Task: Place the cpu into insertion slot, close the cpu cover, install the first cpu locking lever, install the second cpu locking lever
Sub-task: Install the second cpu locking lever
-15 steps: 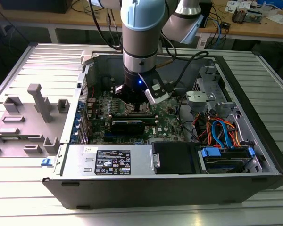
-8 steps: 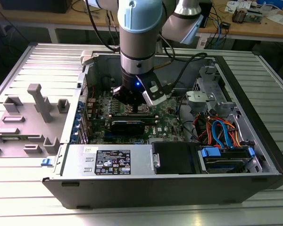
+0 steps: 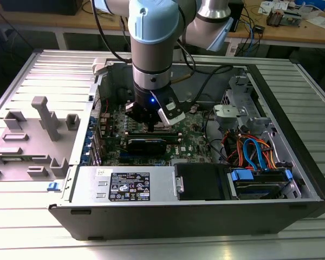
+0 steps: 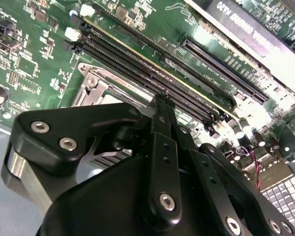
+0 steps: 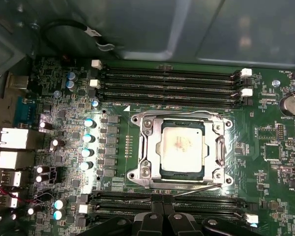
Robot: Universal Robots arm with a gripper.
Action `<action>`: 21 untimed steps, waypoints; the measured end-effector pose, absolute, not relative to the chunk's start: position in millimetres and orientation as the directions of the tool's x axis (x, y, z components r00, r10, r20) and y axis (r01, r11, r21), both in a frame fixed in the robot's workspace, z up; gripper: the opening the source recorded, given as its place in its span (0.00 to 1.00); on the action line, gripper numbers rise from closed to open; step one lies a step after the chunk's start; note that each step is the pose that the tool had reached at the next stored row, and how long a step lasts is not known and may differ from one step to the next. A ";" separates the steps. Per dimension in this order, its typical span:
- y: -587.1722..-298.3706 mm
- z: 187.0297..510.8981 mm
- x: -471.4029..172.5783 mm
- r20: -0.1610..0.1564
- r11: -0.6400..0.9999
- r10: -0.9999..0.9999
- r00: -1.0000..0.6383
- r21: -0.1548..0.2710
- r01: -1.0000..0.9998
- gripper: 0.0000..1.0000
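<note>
While the black gripper (image 5: 160,216) hovers low over the green motherboard (image 5: 64,98), its fingers (image 5: 155,206) pressed together on nothing, the small square silver-topped cpu (image 5: 182,145) sits in the grey-rimmed insertion slot (image 5: 160,173), with the thin silver-grey metal cpu cover (image 5: 217,147) lying closed around it.

A ribbed grey metal table (image 3: 21,233) carries the open computer case (image 3: 206,208) across its centre, with a grey plastic fixture tray (image 3: 32,135) of blocks and posts lying just beside the case at nine o'clock.
</note>
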State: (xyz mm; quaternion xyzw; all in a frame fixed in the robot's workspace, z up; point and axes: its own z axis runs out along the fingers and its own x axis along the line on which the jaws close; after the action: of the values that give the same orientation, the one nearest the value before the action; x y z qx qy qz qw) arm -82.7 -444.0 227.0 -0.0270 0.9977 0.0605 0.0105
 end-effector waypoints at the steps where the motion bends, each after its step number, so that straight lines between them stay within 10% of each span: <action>1: -444.0 226.1 -82.7 -0.024 0.991 -0.052 -0.998 0.120 -0.055 0.11; 21: -444.3 217.9 -90.0 -0.022 0.988 -0.052 -0.998 0.144 -0.055 0.11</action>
State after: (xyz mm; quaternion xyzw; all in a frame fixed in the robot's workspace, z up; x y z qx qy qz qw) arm -90.0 -444.3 217.9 -0.0267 0.9970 0.0724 0.0090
